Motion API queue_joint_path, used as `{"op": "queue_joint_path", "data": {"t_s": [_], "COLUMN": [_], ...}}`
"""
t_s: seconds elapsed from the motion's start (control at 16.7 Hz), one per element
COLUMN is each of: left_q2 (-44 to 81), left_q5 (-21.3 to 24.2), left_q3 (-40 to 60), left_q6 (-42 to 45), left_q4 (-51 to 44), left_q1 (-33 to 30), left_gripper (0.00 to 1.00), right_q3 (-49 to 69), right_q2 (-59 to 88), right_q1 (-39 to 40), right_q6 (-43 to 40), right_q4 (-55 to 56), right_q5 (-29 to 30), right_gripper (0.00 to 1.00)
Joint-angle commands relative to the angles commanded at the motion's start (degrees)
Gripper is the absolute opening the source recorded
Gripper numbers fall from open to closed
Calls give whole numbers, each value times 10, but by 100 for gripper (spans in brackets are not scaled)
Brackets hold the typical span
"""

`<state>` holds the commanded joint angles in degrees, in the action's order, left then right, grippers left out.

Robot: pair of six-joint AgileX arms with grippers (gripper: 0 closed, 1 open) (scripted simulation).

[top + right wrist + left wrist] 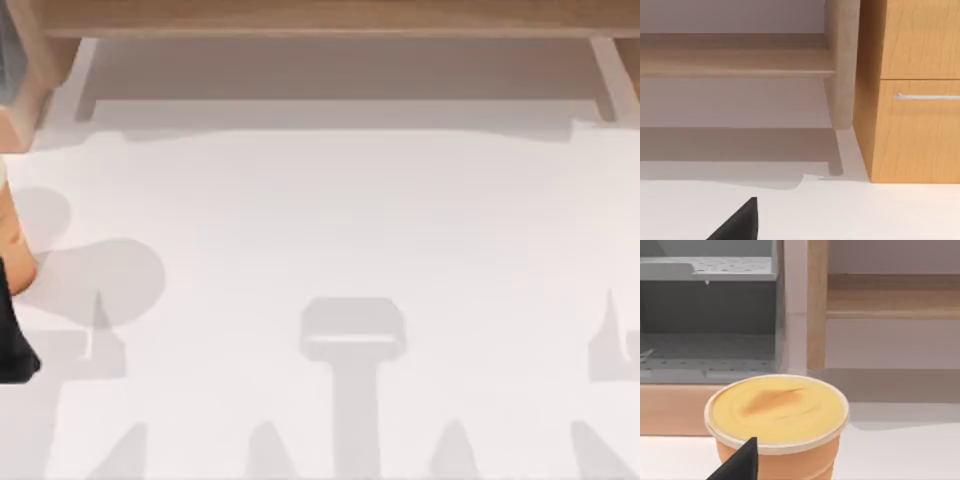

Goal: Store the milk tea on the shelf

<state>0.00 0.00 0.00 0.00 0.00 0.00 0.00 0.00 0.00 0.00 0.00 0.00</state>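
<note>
**Milk tea cup upright at left gripper, short of the shelf**

Left gripper (pixel 740 465): one dark fingertip shows in the left wrist view, overlapping the near rim of the milk tea (pixel 777 425). Can't tell whether the jaws are clamped on the cup or loose.

Cup stands upright, long axis vertical, wide pale yellow top facing up, orange-tan body tapering downward. It sits over the white table (pixel 900 455), in front of the shelf (pixel 890 300), w/ one shelf post rising just behind it. To one side of the post, a grey perforated rack (pixel 707 270).

Top view: the left arm (pixel 12 320) appears as a dark shape at the table's far left edge, w/ an orange-tan sliver against it that may be the cup; too little to be sure. The shelf's long board runs along the back edge.

Right gripper (pixel 740 222): one dark fingertip over bare table, near the shelf's other post and a wooden cabinet (pixel 915 90) w/ a drawer handle. Jaw state can't be told.
</note>
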Motion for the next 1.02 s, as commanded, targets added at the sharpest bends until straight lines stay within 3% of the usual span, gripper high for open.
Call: {"op": "queue_joint_path", "data": {"t_s": [0.42,1.02], "left_q2": [94,523], "left_q5": [38,174], "left_q3": [10,37], "left_q6": [11,56], "left_q4": [73,336], "left_q1": [35,170], "left_gripper": [100,100], "right_q3": [0,0], "right_q2": [0,0], "right_q1": [0,0], "right_q6": [0,0], "right_q4": [0,0], "right_q5": [0,0], "right_gripper": [100,100]}}
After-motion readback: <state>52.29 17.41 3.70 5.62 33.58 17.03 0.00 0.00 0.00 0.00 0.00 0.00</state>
